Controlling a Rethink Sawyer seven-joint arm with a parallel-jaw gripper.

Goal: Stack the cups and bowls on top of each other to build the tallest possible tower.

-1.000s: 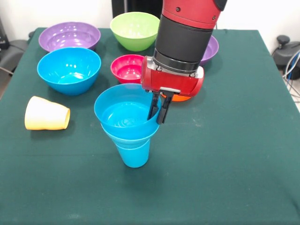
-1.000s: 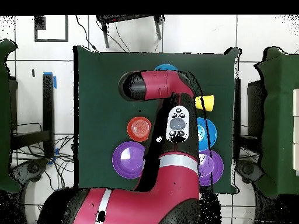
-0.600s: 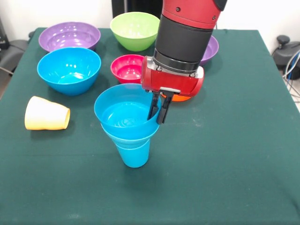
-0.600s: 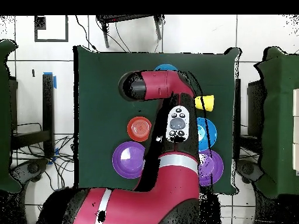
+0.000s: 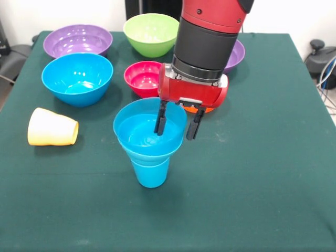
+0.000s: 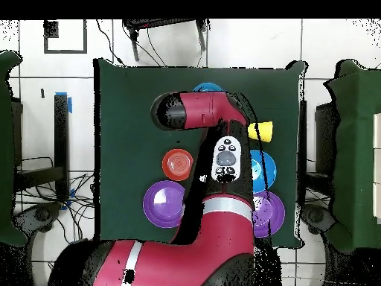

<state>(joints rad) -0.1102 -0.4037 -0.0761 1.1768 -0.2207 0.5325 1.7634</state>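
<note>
Front view: the pincer [image 5: 178,126] hangs spread wide astride the right rim of the tower [image 5: 150,142], one finger inside the top blue bowl, one outside, gripping nothing. That tower stands mid-worktop [image 5: 262,157] with bare green cloth before it and to its right; a yellow cup [image 5: 52,127] lies tipped to its left.

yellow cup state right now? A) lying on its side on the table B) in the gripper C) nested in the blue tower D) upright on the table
A: the yellow cup lies on its side on the green table, apart from the tower and the open gripper.
</note>
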